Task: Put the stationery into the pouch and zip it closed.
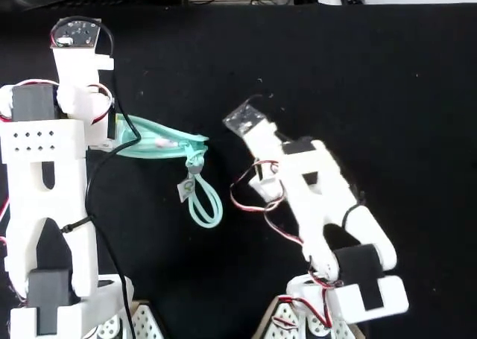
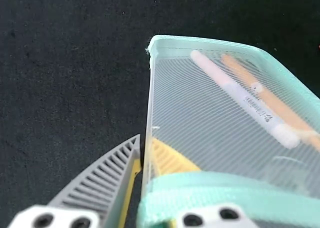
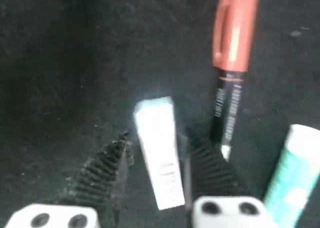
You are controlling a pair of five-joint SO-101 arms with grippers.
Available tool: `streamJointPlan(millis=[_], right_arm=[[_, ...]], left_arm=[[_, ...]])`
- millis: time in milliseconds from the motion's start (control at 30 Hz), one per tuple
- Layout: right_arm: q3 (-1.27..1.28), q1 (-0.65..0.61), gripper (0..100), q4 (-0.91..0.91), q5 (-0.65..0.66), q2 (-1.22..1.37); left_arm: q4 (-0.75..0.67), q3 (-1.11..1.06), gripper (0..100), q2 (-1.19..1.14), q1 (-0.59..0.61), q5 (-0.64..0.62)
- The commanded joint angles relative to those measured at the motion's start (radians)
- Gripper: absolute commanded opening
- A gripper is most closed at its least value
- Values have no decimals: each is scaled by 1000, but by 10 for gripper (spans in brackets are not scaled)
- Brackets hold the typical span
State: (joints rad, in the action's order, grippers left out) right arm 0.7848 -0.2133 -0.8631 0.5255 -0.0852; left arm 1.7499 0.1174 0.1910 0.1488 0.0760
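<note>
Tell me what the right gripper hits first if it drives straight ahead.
The white block between the open fingers of the right gripper, almost at once; the red-capped pen lies off to one side, probably missed.

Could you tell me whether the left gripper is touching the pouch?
Touching. The left wrist view shows the edge of the pouch pinched by the left gripper, one finger showing yellow through the mesh.

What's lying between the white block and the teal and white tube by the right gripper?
A red-capped pen lies between the white block and the teal and white tube, in the right wrist view.
</note>
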Motion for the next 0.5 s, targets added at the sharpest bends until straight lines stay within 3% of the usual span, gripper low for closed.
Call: streamJointPlan(millis=[0,367,467], right_arm=[[-45,-20,8,12,2,5],[5,-25,23,-181,-2,-248],[7,-23,139,-253,-2,-257]], left_arm=[[8,-27,30,-9,1,9],[8,-27,30,-9,1,9],[8,-25,30,-9,1,9]])
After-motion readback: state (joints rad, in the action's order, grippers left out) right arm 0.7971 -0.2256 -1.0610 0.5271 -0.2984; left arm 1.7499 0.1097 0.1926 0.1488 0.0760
